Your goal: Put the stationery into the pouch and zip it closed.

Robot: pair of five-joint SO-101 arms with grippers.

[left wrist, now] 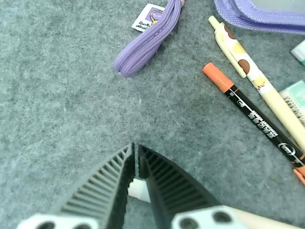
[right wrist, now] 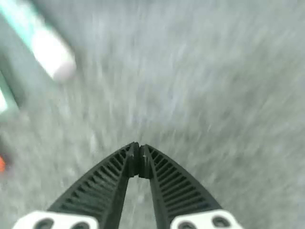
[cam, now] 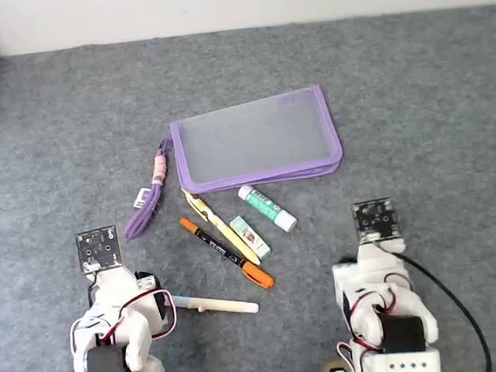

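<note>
as the high view is taken first, the pouch is found flat in the upper middle of the frame, its long axis across it and its strap trailing to the lower left. below it, between the arms, the glue stick, yellow pen, orange-capped marker and eraser are laid, the long ones slanted from upper left to lower right. the white pen is laid across the lower left, one end just beside the left arm, which is judged the nearer; the right arm is well apart from it.

in the left wrist view, the left gripper is seen closed to its tips with nothing judged to be clamped; the white pen's end is glimpsed beneath the jaws. print is carried on the marker's barrel and on the strap's tag, but none can be made out.

in the right wrist view, the right gripper is closed tip to tip and empty, the glue stick lying ahead of it.
</note>
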